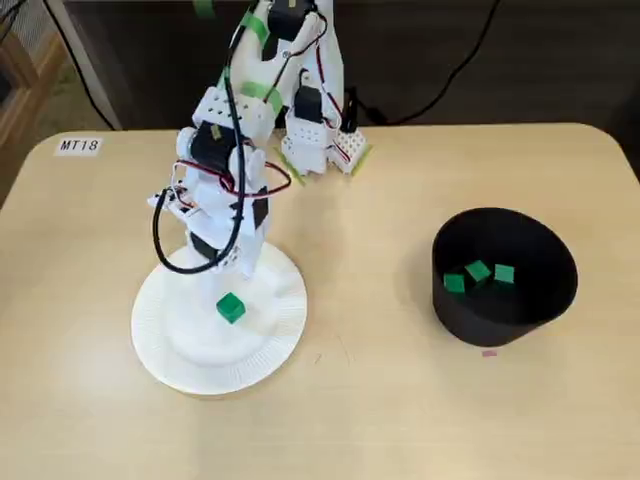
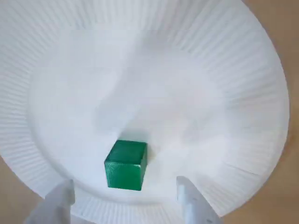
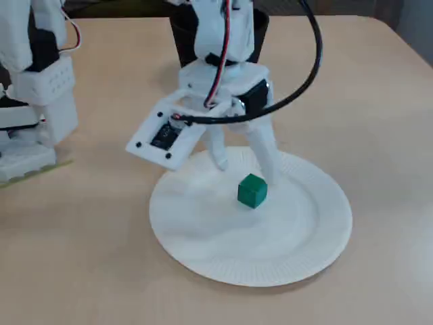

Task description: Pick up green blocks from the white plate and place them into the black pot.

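End effector (image 2: 124, 198) is open, fingers spread, low over the white plate (image 1: 170, 345) at left of a fixed view. One green block (image 2: 125, 164) lies on the plate just ahead of the fingertips, not touching them. Three more green blocks (image 1: 478, 272) sit inside the black pot (image 1: 500, 322) at right on the surface (image 1: 380, 400).

A tan table (image 1: 400, 410) carries a white MT18 label (image 1: 79, 146).
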